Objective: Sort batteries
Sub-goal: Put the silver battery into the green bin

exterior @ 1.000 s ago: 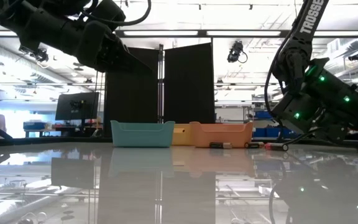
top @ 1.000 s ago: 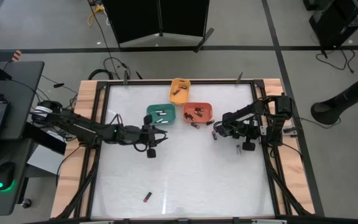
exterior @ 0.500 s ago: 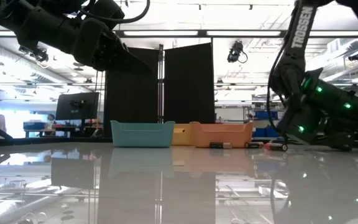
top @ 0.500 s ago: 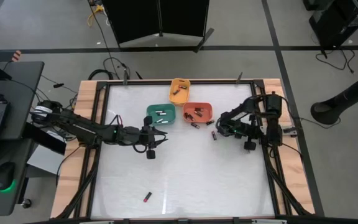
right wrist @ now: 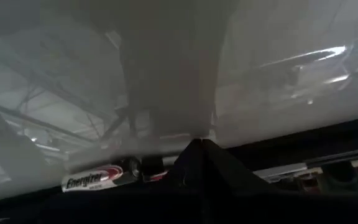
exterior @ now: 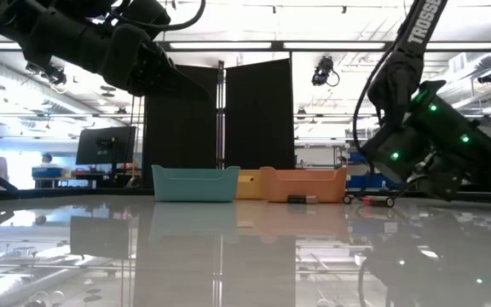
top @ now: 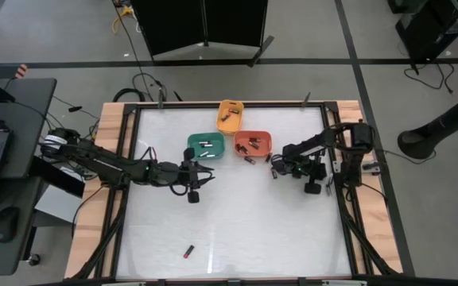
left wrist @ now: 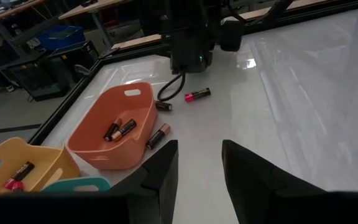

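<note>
Shifting slightly, the right tool sits pinched shut, holding nothing, by the silver-white battery near the bench's right edge; no pickup yet. Left tool waits, half-spread, empty.

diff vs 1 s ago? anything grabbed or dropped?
Only the right arm moved: it swayed a little beside the orange bin, and the right gripper is low over the loose batteries there, jaws shut, nothing visibly taken or released. The left gripper, the bins and the stray battery stayed put.
</note>
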Robot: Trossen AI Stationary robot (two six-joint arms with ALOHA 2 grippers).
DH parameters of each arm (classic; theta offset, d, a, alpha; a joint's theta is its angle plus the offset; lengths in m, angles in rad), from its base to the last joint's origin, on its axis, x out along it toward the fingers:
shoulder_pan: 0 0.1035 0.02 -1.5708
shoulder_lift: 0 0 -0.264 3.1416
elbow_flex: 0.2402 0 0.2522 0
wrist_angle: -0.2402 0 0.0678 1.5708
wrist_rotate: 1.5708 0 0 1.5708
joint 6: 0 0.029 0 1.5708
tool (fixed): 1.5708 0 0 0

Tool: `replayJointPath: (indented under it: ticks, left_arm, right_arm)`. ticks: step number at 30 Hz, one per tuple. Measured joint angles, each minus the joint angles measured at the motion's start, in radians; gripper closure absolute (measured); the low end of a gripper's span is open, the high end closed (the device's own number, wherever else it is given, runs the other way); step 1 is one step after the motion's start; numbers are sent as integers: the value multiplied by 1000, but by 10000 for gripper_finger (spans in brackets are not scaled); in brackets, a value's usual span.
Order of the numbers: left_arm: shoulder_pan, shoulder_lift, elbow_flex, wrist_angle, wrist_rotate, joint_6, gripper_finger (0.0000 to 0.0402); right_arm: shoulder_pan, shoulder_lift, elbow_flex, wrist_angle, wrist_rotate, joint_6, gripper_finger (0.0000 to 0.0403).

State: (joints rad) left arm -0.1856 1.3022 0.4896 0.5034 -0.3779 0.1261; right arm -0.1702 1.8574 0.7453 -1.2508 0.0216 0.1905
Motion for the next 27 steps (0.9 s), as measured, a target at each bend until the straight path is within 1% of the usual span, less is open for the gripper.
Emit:
replayJointPath:
  ticks: [3, 10, 20, 27]
  left_arm:
    - [0, 0, 0, 0, 0, 0, 271]
    - [0, 0, 0, 0, -11, 0, 271]
    - [0, 0, 0, -10, -14, 0, 271]
    - [0, 0, 0, -8, -13, 0, 271]
  right_arm:
    - [20, 7, 1, -20, -4, 4, 392]
    - [49, -4, 15, -124, -3, 77, 391]
    - [34, 13, -1, -83, -12, 65, 391]
    - [30, 52, -28, -62, -22, 46, 391]
